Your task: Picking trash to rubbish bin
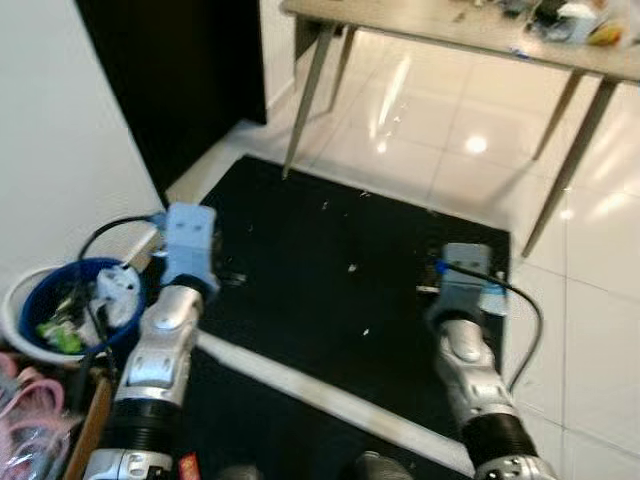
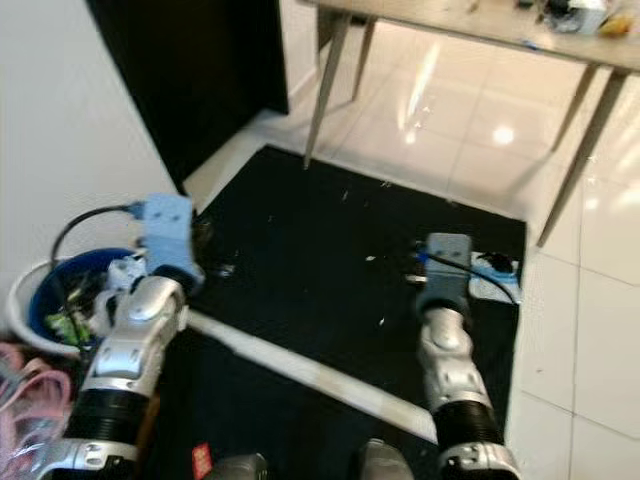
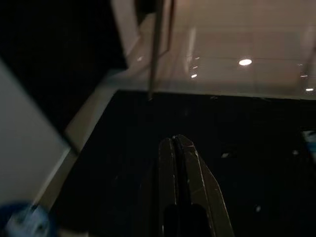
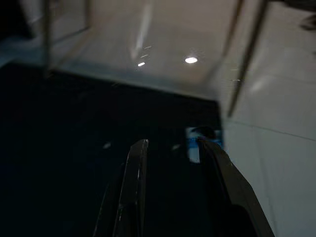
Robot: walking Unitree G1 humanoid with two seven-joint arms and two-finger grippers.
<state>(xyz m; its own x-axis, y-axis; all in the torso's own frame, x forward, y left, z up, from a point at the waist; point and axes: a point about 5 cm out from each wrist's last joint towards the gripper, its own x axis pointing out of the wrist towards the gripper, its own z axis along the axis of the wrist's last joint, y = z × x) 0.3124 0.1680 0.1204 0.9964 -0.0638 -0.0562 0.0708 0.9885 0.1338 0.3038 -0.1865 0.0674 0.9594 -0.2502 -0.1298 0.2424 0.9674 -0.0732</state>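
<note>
On my left wrist feed the left gripper (image 3: 177, 148) has its two black fingers pressed flat together with nothing between them, low in the centre of the frame over the black mat (image 3: 232, 128). On the right wrist feed the right gripper (image 4: 170, 150) is spread, a plain gap between its fingers (image 4: 136, 168), and it holds nothing. Just past the right-hand finger I see a blue-and-white scrap of trash (image 4: 195, 148) lying at the mat's edge, right of frame centre (too blurred for me to say what it is).

From the head camera, both silver arms reach forward in the lower half of the frame, the left arm (image 1: 160, 350) at lower left, the right arm (image 1: 470, 370) at lower right. The same scrap (image 2: 493, 270) sits right of centre, just beside the right wrist, where the mat meets the white tiles (image 1: 600, 330).

The rubbish bin (image 1: 30, 290), blue with a white rim, stands at the far left edge, next to the left arm, with white and green litter (image 1: 110, 295) inside. A table (image 1: 420, 25) on slanted legs crosses the top of the frame.
</note>
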